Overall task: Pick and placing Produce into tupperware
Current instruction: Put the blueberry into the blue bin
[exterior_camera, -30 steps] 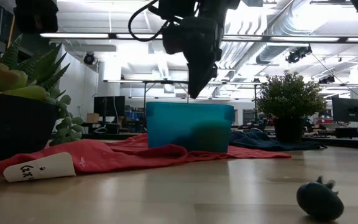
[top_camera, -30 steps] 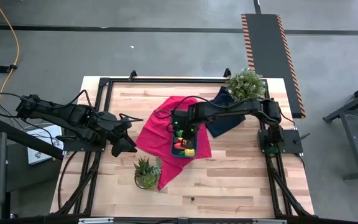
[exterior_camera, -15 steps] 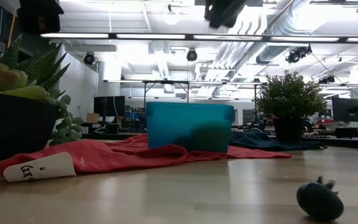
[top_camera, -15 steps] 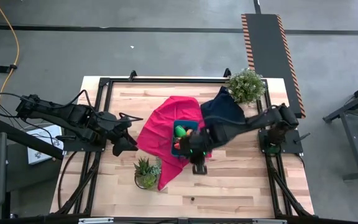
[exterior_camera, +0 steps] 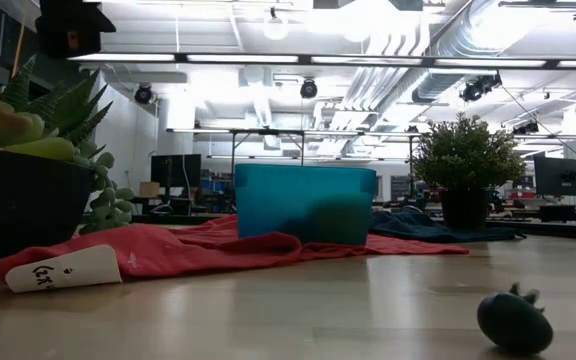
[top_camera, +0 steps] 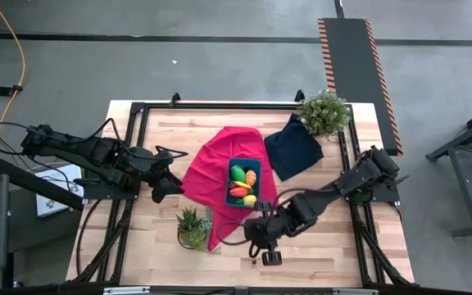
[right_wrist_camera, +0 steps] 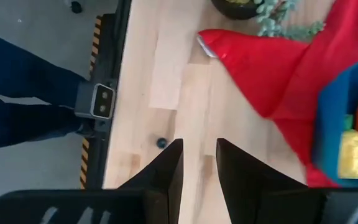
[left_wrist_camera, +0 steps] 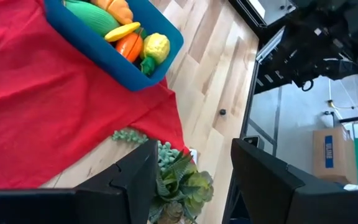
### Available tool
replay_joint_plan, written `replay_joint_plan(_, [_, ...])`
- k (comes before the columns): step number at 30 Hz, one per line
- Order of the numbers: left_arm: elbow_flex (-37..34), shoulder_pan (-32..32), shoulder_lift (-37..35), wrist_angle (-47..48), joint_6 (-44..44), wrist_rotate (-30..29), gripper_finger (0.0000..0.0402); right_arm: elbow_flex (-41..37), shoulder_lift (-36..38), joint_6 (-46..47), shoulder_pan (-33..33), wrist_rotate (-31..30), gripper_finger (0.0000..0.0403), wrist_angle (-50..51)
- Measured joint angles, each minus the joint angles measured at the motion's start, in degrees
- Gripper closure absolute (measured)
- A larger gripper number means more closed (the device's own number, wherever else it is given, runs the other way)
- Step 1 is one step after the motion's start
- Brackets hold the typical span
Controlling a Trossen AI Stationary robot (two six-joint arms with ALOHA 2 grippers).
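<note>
A light wooden table (top_camera: pixel 301 238) fills the centre of the high view, with a red cloth (top_camera: pixel 211 176) spread mid-frame and a navy cloth (top_camera: pixel 292 147) to its upper right. Two potted plants stand on it: a bushy one (top_camera: pixel 324 111) at the upper right and a succulent (top_camera: pixel 192 225) at lower centre. The teal tupperware (top_camera: pixel 244 182) sits on the red cloth, long axis running up and down the frame, holding several pieces of produce (top_camera: pixel 243 182): green, orange, red-orange and yellow. One small dark piece (exterior_camera: pixel 514 322) lies alone on bare wood at the lower right of the low view. The right gripper (top_camera: pixel 267 256), fingers slightly apart and empty, hangs at lower centre of the high view, below the tub; in its wrist view the dark piece (right_wrist_camera: pixel 161 142) lies just ahead of the fingers, so this arm looks far nearer. The left gripper (top_camera: pixel 161 189), fingers spread and empty, waits at the cloth's left edge.
</note>
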State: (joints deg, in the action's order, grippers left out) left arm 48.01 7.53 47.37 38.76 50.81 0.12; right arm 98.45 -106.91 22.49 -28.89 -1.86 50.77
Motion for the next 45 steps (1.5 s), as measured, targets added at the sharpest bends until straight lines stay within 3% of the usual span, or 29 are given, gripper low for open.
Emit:
replay_joint_plan(8, [0.0, 0.0, 0.0, 0.3, 0.0, -0.8, 0.0208, 0.0, -2.8, 7.8, -3.5, 0.3, 0.0316, -0.6])
replay_joint_plan(32, [0.0, 0.0, 0.0, 3.4, -0.2, -0.8, 0.0208, 0.0, -8.6, 38.3, -4.9, 2.4, 0.0316, -3.5])
replay_joint_plan(37, [0.0, 0.0, 0.0, 3.9, -0.2, -0.8, 0.0208, 0.0, -8.7, 47.5, -4.8, 2.8, 0.0316, -5.3])
replay_joint_plan(45, [0.0, 0.0, 0.0, 5.0, -0.2, -0.8, 0.0208, 0.1, -8.7, 70.1, -4.5, 6.5, 0.0316, -6.4])
